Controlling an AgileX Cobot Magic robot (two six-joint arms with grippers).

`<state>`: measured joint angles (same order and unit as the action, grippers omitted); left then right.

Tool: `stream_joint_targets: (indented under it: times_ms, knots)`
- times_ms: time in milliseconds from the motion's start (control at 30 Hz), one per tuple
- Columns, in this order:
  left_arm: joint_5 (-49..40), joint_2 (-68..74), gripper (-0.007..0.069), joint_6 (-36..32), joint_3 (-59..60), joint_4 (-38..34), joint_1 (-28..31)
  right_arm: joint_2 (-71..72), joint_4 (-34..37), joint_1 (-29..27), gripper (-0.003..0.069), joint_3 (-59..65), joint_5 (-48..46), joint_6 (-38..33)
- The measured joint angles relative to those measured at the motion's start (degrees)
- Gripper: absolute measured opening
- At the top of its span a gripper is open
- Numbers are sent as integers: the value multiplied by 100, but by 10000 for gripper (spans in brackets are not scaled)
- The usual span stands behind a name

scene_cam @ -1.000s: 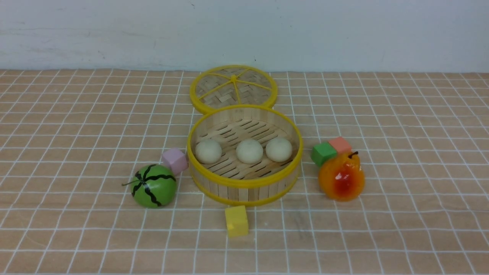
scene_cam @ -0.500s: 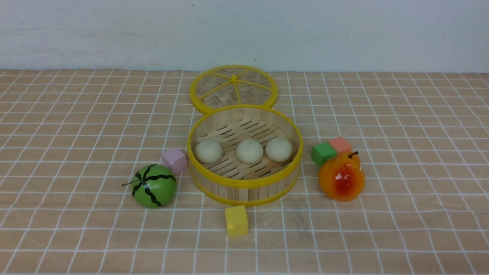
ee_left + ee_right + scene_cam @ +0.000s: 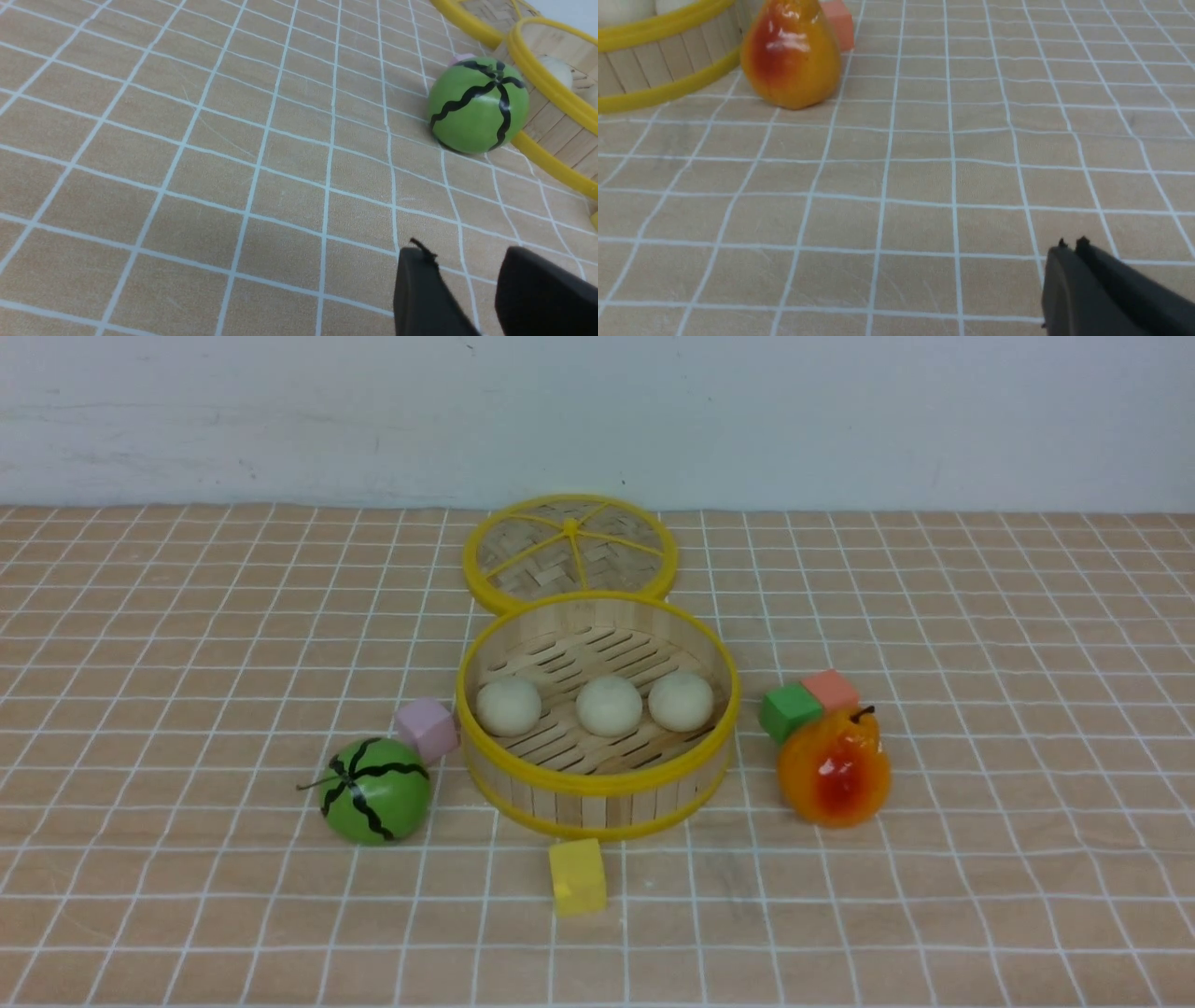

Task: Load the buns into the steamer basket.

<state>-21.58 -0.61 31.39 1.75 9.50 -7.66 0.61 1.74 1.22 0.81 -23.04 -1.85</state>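
While all three buns (image 3: 608,706) sit in a row inside the steamer basket (image 3: 597,782), the right gripper (image 3: 1071,245), closed and empty, hovers toward 5 o'clock of it; the left gripper (image 3: 460,261), slightly parted, toward 7 o'clock.

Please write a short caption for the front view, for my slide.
Three buns sit in a row inside the steamer basket, its lid lying behind.

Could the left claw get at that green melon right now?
Probably yes. The left claw is open and empty, and only bare tablecloth lies between it and the melon, which sits beside the basket.
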Motion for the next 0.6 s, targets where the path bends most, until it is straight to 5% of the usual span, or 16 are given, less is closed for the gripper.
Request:
stream_joint_targets:
  times_ms: [600]
  knots:
    - [0,0,238,0,0,0,0,0,5,0,15,17,55,0]
